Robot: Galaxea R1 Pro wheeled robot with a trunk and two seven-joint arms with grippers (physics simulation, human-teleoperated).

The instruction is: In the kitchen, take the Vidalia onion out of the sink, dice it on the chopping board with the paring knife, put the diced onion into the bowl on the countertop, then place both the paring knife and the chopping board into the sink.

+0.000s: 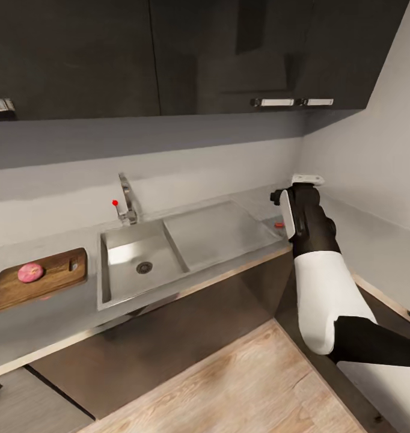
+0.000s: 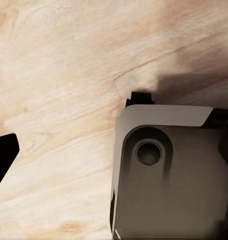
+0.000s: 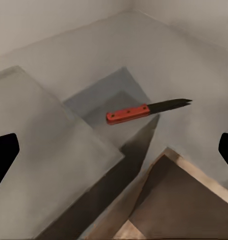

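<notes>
Head view: one sink (image 1: 124, 273) set into the grey desk (image 1: 61, 319), faucet (image 1: 127, 201) with a red dot behind the basin, drainboard (image 1: 214, 231) alongside. One board (image 1: 55, 282) on the desk to the left of the basin, one pink onion (image 1: 30, 272) resting on it. Right arm (image 1: 319, 270) raised over the desk's corner, hiding most of the knife. Two dark wall cabinets (image 1: 169, 54) overhead. No readable writing anywhere.

Left wrist view: wooden floor (image 2: 58, 75) and a grey robot part (image 2: 169, 175); left gripper's state cannot be told.

Right wrist view: one knife (image 3: 144, 111) lying flat on the desk just past the drainboard edge, red handle, dark blade. Right gripper (image 3: 114, 152) spread wide, holding nothing, above the knife.
</notes>
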